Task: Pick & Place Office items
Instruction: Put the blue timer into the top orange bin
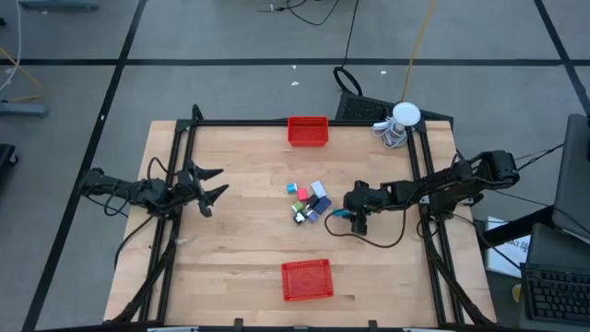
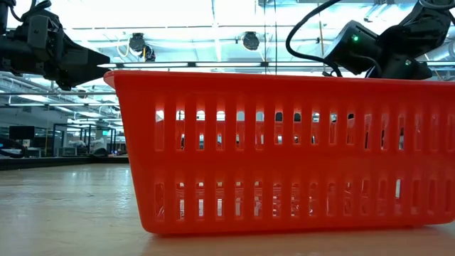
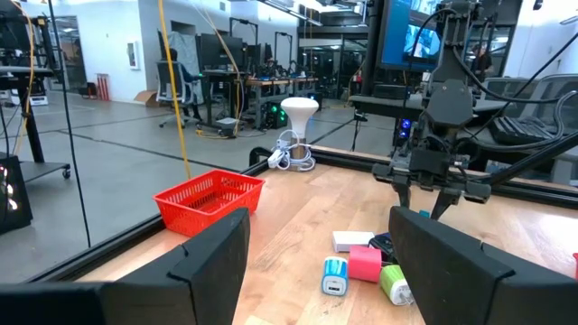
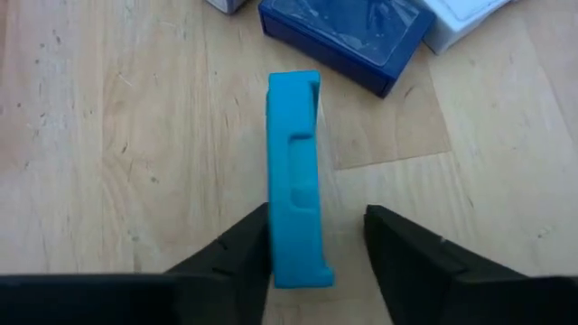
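Note:
The office items (image 1: 309, 198) lie in a small cluster at the table's middle: pink, green, blue, white and dark pieces (image 3: 361, 266). A teal block (image 4: 293, 171) stands on edge on the wood just right of the cluster (image 1: 339, 214). My right gripper (image 4: 318, 215) hangs over it, pointing down and open, one finger on each long side (image 1: 354, 210). A dark blue flat case (image 4: 348, 36) and a white piece (image 4: 456, 18) lie just beyond the block. My left gripper (image 1: 214, 183) waits open above the table's left side, facing the cluster (image 3: 316, 226). My right gripper comes at the teal block from above, pointing down, fingers along its long sides. One finger (image 4: 244, 248) lies against the block's side (image 4: 274, 239) near its end. The other finger (image 4: 397, 248) stands apart with a clear gap. The block rests on the table.
One red mesh basket (image 1: 308, 131) sits at the far edge's middle (image 3: 208, 199), another (image 1: 306, 279) near the near edge, filling the low view (image 2: 284, 149). A white round object with coiled cable (image 1: 404, 118) stands at the far right corner. A black cable loops beside the right arm.

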